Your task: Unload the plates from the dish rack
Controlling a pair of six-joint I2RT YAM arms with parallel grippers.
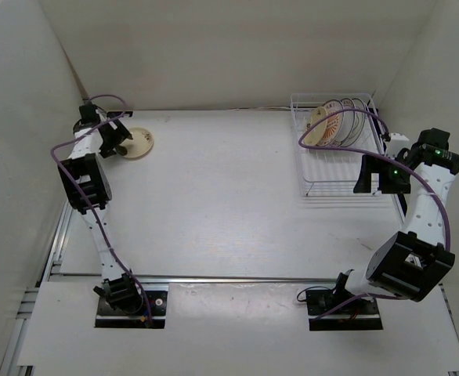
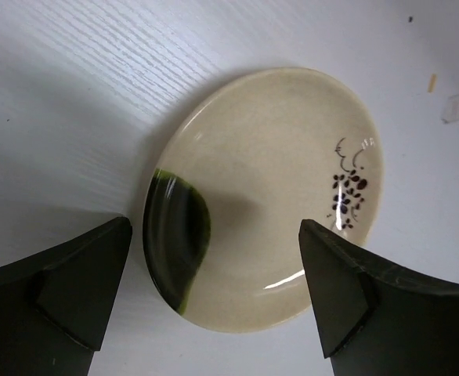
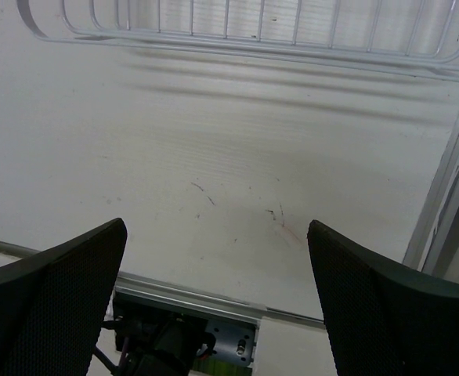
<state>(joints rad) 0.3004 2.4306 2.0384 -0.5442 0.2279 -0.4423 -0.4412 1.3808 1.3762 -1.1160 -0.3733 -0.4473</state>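
A cream-tan plate (image 1: 140, 143) lies flat on the table at the far left; the left wrist view shows it (image 2: 276, 180) with a dark green patch and a small dark flower mark. My left gripper (image 1: 117, 142) hangs open just above its near edge, holding nothing. The white wire dish rack (image 1: 321, 178) stands at the far right; its near rim shows in the right wrist view (image 3: 237, 43). At least four plates (image 1: 331, 125) stand on edge at its back. My right gripper (image 1: 377, 177) is open and empty, by the rack's front right corner.
White walls close in the table on the left, back and right. An aluminium rail (image 1: 237, 279) runs along the near edge of the table, with both arm bases on the near side of it. A rail also shows in the right wrist view (image 3: 449, 188).
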